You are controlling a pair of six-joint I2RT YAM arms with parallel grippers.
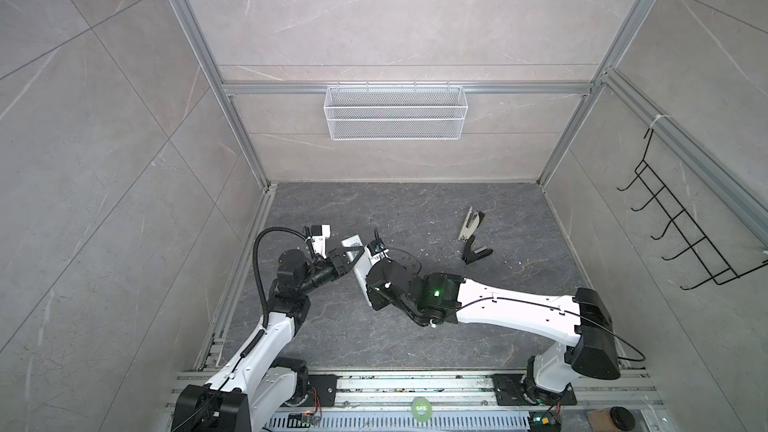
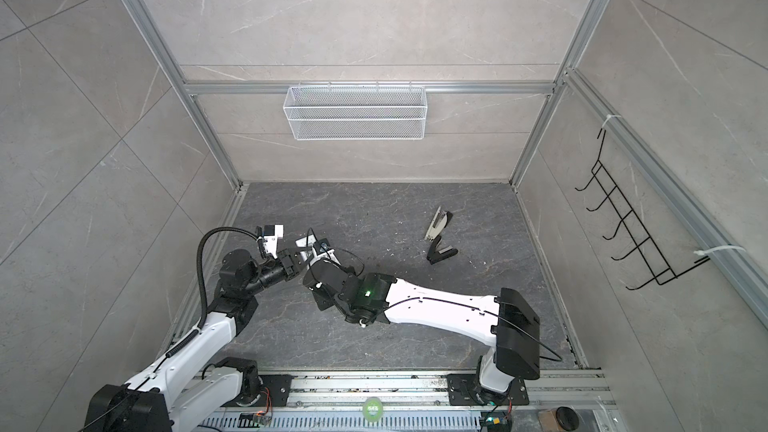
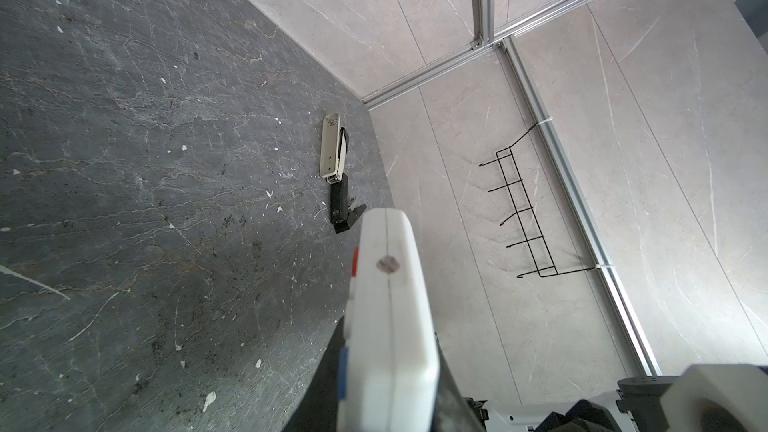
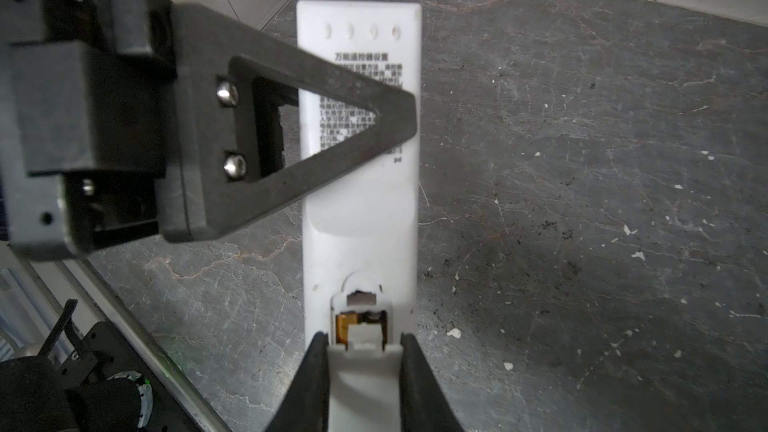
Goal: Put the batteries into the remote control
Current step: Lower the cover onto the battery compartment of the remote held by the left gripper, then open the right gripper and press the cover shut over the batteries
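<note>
right gripper [image 4: 364, 342] fingers, nearest in the wrist view, pinch the battery end of the remote control [image 4: 361, 201], jaws set narrowly apart on its white cover. the remote control, printed back up, is held over the left-centre of the dark table [image 1: 415, 347]. a gold-ended battery [image 4: 344, 328] shows in the part-open compartment. left gripper [image 1: 349, 259] clamps the remote control's middle from the side, jaws closed tight on it, one triangular finger lying across the printed back. left arm is bent at the elbow, wrist pointing toward the centre; right arm stretches low across the table. grey-and-black stapler [image 1: 473, 228] lies well apart to the right.
</note>
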